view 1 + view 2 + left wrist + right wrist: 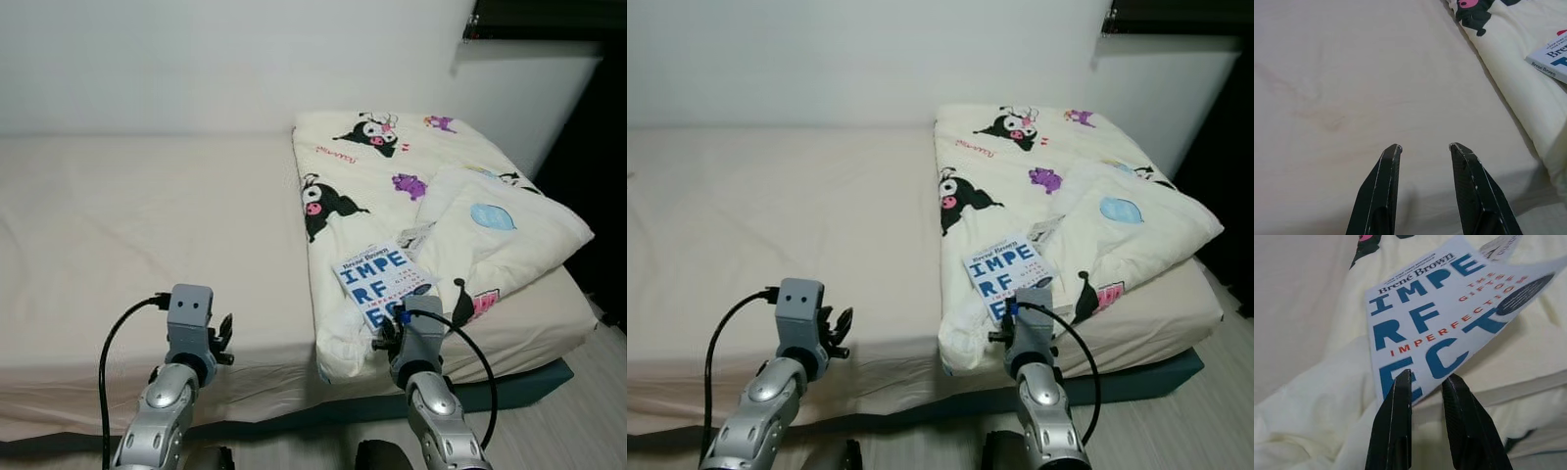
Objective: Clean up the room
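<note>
A white book (377,279) with big blue letters lies face up on the near part of a cream comforter (392,171) printed with cartoon figures, on the right side of the bed. My right gripper (1427,379) is open with a narrow gap, its tips at the book's (1449,318) near edge; the cover's near corner looks lifted. My left gripper (1422,147) is open and hovers low over the bare cream sheet (147,225), to the left of the comforter, with nothing between its fingers.
The folded comforter's thicker bundle (500,235) lies right of the book. A white wall runs behind the bed. Light floor (588,392) shows at the right, past the bed's dark base (519,387). A dark opening (598,147) stands at the far right.
</note>
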`<state>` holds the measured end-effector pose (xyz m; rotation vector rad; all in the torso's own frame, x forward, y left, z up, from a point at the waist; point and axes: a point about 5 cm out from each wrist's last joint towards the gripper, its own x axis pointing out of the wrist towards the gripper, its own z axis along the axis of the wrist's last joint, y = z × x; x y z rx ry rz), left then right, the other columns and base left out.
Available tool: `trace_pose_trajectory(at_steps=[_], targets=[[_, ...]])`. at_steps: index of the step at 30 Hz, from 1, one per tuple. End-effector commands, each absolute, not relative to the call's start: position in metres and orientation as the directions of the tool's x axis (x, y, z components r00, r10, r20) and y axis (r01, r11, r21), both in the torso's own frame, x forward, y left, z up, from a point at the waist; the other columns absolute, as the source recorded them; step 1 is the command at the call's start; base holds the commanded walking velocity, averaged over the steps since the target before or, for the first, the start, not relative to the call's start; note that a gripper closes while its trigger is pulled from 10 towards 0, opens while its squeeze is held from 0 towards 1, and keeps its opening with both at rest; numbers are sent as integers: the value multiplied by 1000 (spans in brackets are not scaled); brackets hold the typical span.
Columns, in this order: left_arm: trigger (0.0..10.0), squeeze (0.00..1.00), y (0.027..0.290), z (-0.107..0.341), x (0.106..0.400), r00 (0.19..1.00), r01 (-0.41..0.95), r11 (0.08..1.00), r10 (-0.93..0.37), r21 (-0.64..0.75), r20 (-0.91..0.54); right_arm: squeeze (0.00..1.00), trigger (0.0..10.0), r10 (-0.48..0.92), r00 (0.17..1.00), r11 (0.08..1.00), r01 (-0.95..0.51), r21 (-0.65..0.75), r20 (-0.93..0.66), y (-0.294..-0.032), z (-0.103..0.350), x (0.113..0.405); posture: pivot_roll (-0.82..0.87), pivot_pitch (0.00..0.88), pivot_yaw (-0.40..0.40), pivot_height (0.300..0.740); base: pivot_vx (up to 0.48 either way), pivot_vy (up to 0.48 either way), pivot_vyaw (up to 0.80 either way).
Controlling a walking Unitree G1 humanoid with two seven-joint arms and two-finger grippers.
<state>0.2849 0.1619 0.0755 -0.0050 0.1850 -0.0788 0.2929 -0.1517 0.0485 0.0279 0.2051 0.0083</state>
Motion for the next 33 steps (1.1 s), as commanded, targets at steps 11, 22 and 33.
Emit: trace_pose_trajectory(at_steps=[11, 22, 33], targets=[[10000, 0, 169, 78, 279, 983, 76, 997, -76, -5, -165, 357, 10000, -33, 988, 972, 66, 227, -148, -157, 50, 287, 65, 43, -69, 578, 0, 0, 0], [10000, 0, 172, 84, 275, 983, 121, 993, -120, 2, -139, 1000, 10000, -120, 985, 895, 161, 417, -122, -174, 45, 277, 79, 42, -56, 578, 0, 0, 0], [10000, 0, 176, 87, 279, 981, 144, 989, -137, 39, -138, 1000, 10000, -127, 985, 856, 170, 488, -120, -172, 42, 275, 91, 42, -40, 578, 0, 0, 0]])
